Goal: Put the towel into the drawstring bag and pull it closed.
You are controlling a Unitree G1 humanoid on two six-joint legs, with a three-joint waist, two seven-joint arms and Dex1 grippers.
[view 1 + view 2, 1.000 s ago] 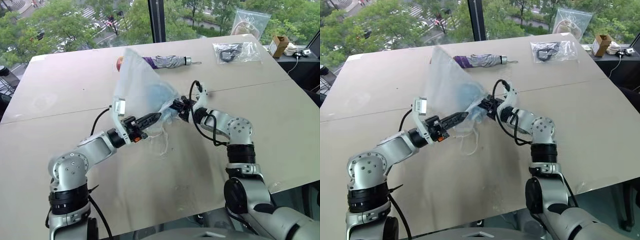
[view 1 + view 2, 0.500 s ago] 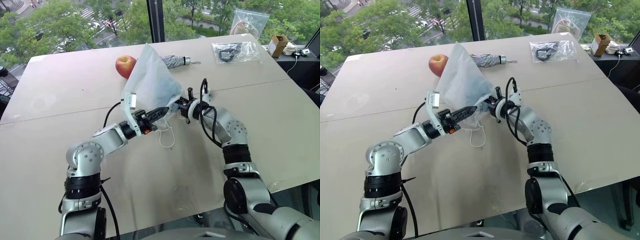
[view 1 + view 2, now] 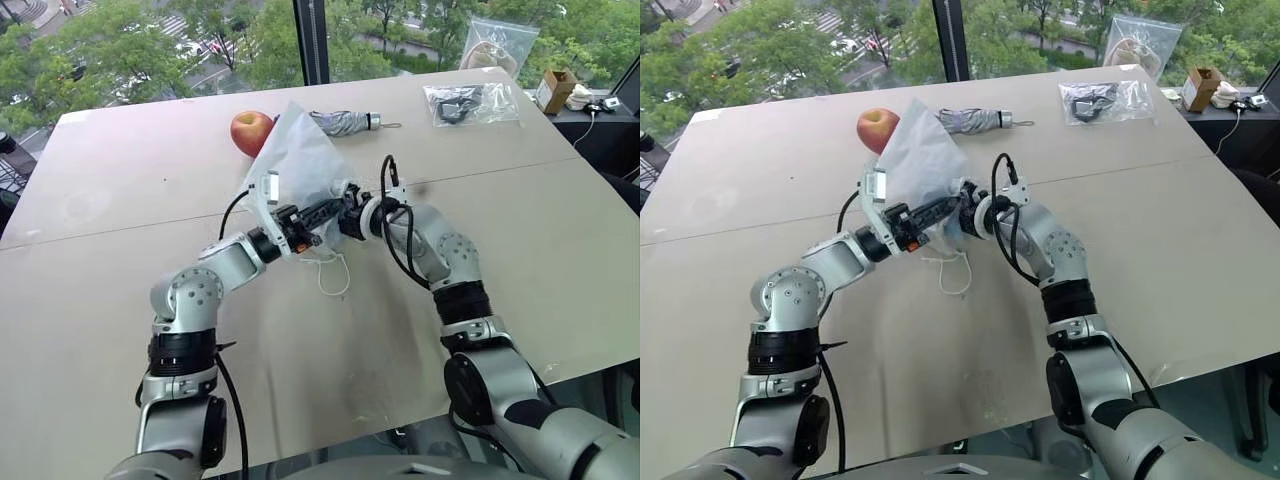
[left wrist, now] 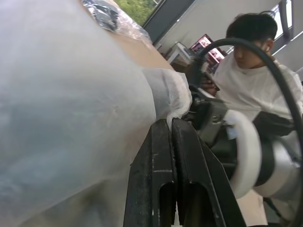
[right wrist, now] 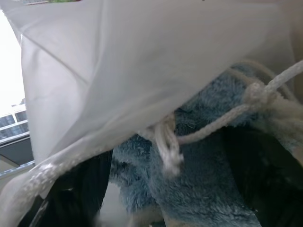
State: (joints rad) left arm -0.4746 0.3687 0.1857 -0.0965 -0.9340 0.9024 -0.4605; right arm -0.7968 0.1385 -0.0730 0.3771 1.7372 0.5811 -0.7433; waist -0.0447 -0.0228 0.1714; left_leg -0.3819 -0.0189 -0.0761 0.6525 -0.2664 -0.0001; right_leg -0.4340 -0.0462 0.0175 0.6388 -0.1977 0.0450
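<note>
The drawstring bag [image 3: 296, 165] stands lifted off the tabletop [image 3: 120, 300] a little above the centre of the head views, its white fabric rising to a point toward the upper middle of the frame, just right of a red apple [image 3: 252, 132]. The left gripper [image 3: 335, 207] reaches in from the lower left of the frame and meets the bag's lower right edge; in the left wrist view its two black fingers [image 4: 156, 175] are pressed flat together with a fold of white fabric pinched between their tips. The right gripper [image 3: 352, 220] comes in from the right and ends at the same gathered edge of the bag, just beside the left one; I cannot tell from these views how far its fingers are parted or whether they hold anything. The towel [image 5: 199, 189] is inside the bag: in the right wrist view its blue terry fills the opening under the white fabric, with a knotted white cord [image 5: 222, 120] crossing in front of it. A loop of cord hangs below the bag toward the tabletop in the head views. Behind the bag, at upper middle, lies a folded umbrella [image 3: 345, 123]; clear plastic bags [image 3: 470, 103] sit at the upper right.
</note>
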